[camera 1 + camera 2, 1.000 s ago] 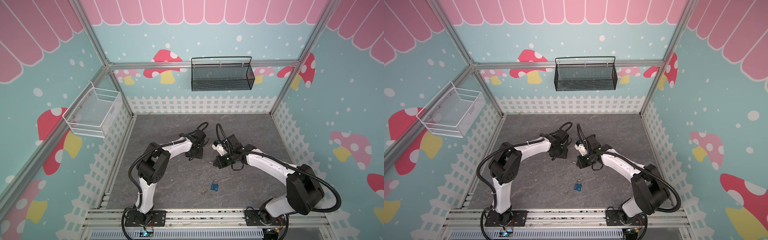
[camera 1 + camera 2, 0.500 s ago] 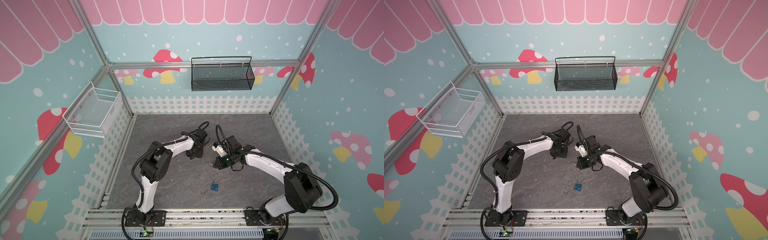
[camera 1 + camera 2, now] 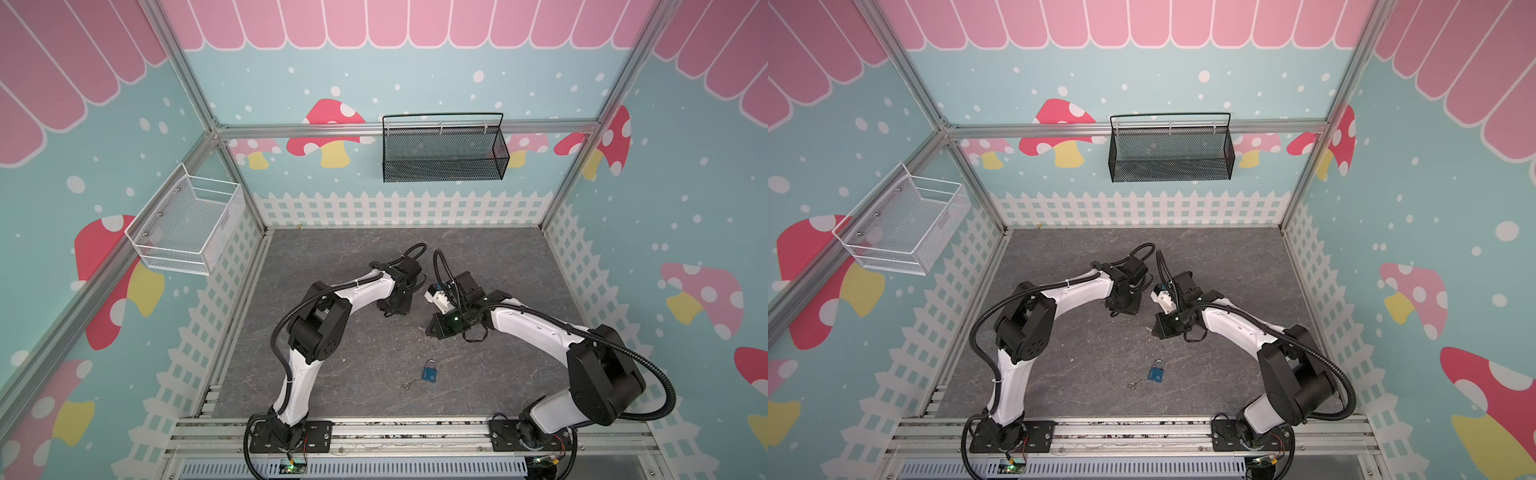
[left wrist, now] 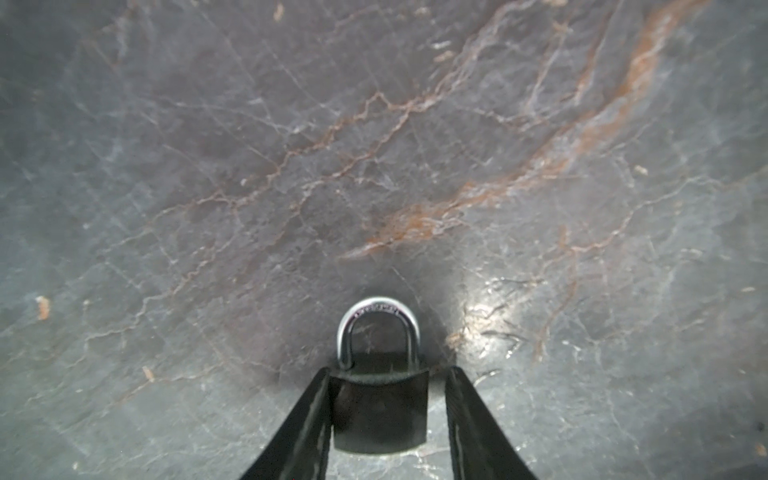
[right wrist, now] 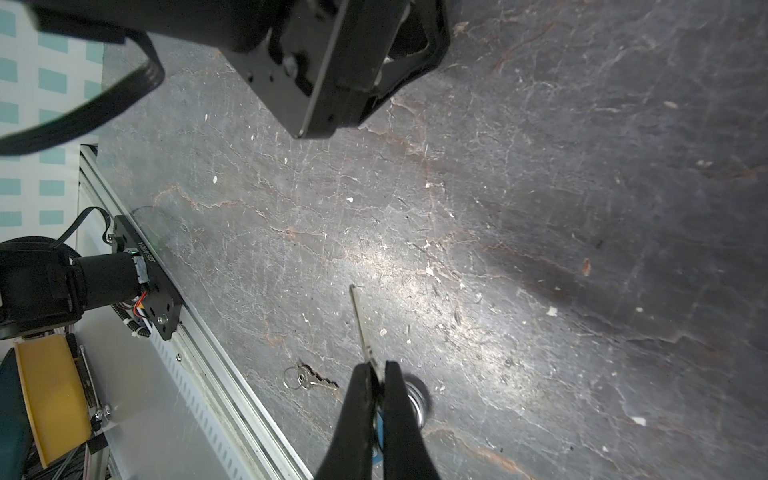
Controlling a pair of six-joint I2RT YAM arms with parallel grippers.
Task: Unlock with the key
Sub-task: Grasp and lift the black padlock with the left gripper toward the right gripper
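In the left wrist view a dark padlock point(image 4: 380, 409) with a silver shackle point(image 4: 377, 316) lies on the stone floor between the fingers of my left gripper point(image 4: 388, 370). One finger touches its side; a narrow gap remains at the other, so the gripper is open. My right gripper point(image 5: 378, 365) is shut on a key point(image 5: 360, 320), whose thin blade sticks out beyond the fingertips. In both top views the left gripper point(image 3: 390, 309) and right gripper point(image 3: 430, 331) sit close together mid-floor. The dark padlock is hidden under the left gripper there.
A blue padlock point(image 3: 431, 371) lies on the floor nearer the front, with a second key point(image 3: 408, 386) on a ring beside it. A black mesh basket point(image 3: 442, 151) hangs on the back wall and a white wire basket point(image 3: 187, 224) on the left wall.
The left gripper's fingers have narrowed around the dark padlock. The right gripper has stayed shut on the key, and neither arm has moved much.
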